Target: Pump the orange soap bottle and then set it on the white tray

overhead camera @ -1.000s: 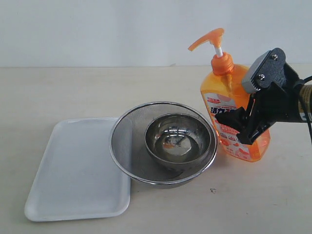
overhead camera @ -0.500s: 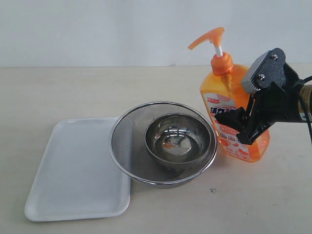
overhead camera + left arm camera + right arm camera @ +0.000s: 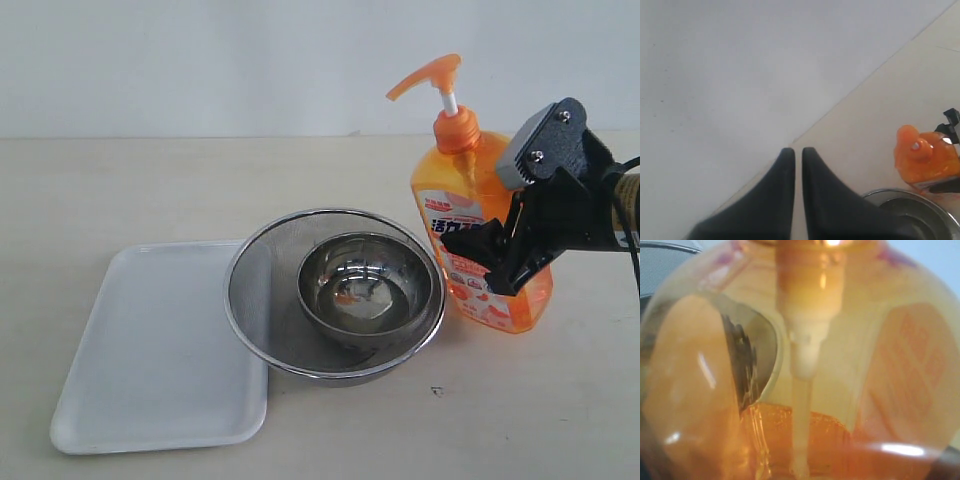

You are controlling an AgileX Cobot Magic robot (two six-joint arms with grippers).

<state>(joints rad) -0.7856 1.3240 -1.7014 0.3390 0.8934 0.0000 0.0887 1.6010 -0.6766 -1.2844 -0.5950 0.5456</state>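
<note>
"Was the right gripper [image 3: 478, 262] holding anything?"

"It clamped the orange soap bottle [image 3: 452, 190], which stood beside the strainer [image 3: 262, 290], apart from the white tray [image 3: 150, 340]. Only the left wrist camera showed the left gripper [image 3: 797, 161], closed. The label's large Chinese characters read 活力."

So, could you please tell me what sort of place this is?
Likely a lab tabletop staged as a kitchen washing-up spot: a plain table and blank wall, with a soap bottle, a steel bowl in a strainer and a white tray.
</note>
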